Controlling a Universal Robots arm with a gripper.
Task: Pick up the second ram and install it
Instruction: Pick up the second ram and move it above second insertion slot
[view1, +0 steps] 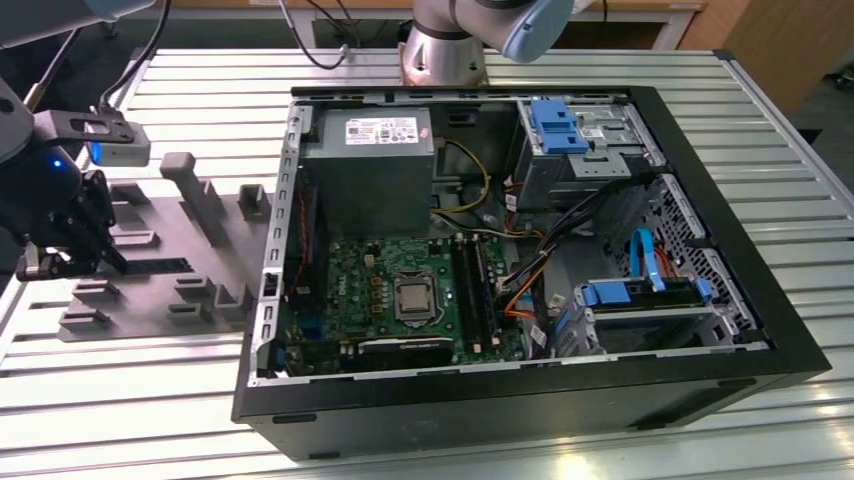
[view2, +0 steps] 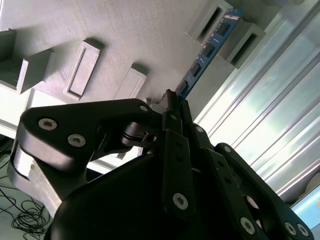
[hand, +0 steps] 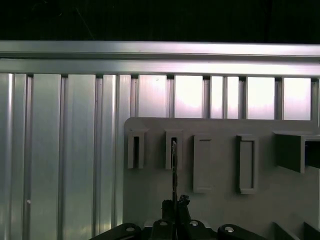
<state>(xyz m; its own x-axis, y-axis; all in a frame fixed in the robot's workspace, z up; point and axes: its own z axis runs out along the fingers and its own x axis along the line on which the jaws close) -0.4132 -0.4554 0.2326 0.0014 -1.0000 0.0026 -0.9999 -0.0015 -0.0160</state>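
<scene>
Pick step: gripper (view2: 172, 102), exterior view's left, clamped on ram (view2: 207, 50); far end free above plate; already out of holder (view2: 251, 36).

Gripper (view1: 60, 262) is hanging over the near-left edge of the gray fixture plate (view1: 160, 225), way over on the exterior view's left. Its black fingers (view2: 176, 140) are pinched tight on one end of the second ram (view2: 210, 47). Arm base (view1: 445, 55) stands well apart from that plate.
</scene>
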